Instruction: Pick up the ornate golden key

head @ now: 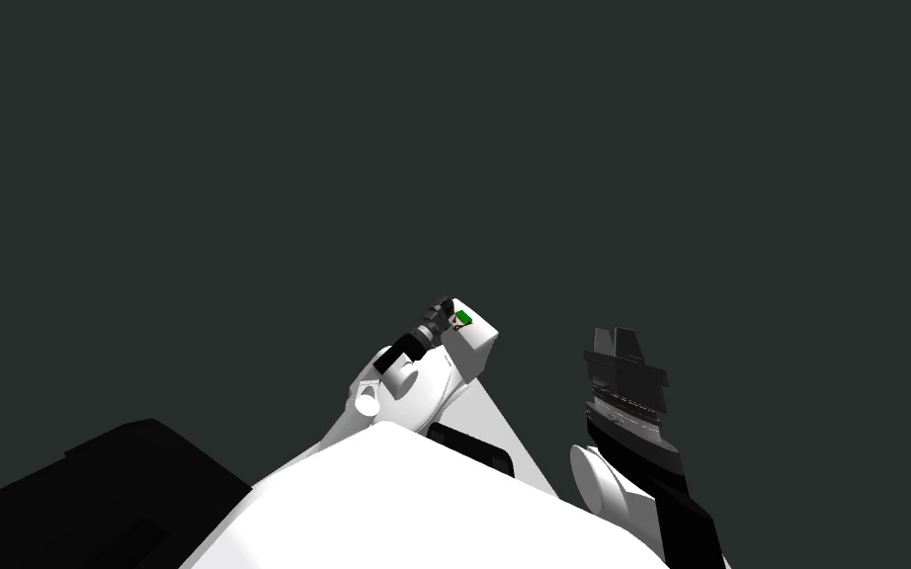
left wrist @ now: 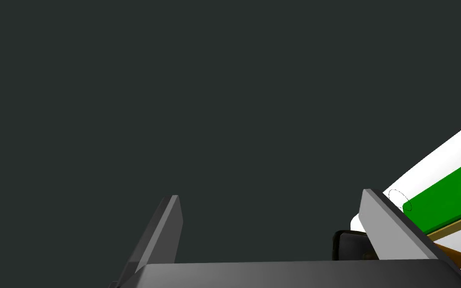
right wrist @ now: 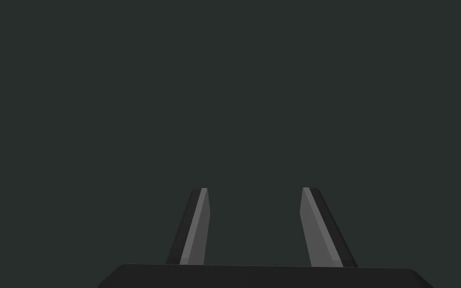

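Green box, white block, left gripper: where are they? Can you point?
green box (left wrist: 444, 200), left wrist view, on its green top face.
white block (head: 477, 348), head view, on its bare side face.
left gripper (left wrist: 270, 194), left wrist view, midway between its open fingertips.

The green block (left wrist: 444, 200) looks smooth and matt, like plain plastic, and the gold trim (left wrist: 457, 227) along its edge has a dull metallic tone. The white surface (left wrist: 439, 160) beneath is smooth and flat. Both the left tool (left wrist: 270, 193) and right tool (right wrist: 255, 189) have smooth, matt grey fingers (left wrist: 384, 230). The dark grey surface (head: 444, 148) behind is uniformly matt.
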Motion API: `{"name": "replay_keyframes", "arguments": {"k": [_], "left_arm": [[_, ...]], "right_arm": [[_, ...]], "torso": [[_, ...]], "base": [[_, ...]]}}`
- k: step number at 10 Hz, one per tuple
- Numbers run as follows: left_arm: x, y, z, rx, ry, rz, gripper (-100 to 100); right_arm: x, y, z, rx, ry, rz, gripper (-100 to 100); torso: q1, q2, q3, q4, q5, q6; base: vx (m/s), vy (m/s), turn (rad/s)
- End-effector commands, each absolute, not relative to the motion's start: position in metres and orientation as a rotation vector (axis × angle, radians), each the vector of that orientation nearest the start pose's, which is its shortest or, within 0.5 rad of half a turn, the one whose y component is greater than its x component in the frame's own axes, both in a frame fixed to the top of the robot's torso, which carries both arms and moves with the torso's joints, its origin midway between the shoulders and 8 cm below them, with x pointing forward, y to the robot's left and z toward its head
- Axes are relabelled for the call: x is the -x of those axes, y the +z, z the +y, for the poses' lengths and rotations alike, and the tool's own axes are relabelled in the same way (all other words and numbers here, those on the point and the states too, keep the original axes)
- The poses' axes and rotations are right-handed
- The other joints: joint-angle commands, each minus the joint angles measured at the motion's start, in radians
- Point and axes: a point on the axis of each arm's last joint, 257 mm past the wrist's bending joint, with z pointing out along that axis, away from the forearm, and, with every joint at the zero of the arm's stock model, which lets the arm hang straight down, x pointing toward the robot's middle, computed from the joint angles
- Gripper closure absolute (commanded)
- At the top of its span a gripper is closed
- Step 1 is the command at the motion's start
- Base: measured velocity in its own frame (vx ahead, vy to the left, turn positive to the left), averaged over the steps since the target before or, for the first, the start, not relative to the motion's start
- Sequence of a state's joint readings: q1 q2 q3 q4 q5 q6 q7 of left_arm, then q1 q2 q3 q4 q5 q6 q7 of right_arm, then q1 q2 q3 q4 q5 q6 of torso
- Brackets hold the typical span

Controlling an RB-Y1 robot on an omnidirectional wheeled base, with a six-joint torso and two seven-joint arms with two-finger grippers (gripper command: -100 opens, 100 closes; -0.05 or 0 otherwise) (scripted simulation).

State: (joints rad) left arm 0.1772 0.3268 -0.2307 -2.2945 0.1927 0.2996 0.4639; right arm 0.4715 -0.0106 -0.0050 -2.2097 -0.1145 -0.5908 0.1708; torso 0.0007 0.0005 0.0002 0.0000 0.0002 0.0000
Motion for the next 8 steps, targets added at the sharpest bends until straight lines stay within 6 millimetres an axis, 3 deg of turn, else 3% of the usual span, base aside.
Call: {"name": "replay_keyframes", "arguments": {"k": [1,8], "left_arm": [[-0.451,-0.062,0.137,1.239,-1.800,1.205,-100],[-0.451,-0.075,0.137,1.311,-1.776,1.241,-100]], "right_arm": [[-0.342,0.020,-0.293,-0.628,1.223,0.556,0],[-0.342,0.020,-0.293,-0.628,1.223,0.556,0]], "torso": [[0.000,0.000,0.000,0.000,0.000,0.000],[0.000,0.000,0.000,0.000,0.000,0.000]], "base": [[0.000,0.000,0.000],[0.001,0.000,-0.012]]}}
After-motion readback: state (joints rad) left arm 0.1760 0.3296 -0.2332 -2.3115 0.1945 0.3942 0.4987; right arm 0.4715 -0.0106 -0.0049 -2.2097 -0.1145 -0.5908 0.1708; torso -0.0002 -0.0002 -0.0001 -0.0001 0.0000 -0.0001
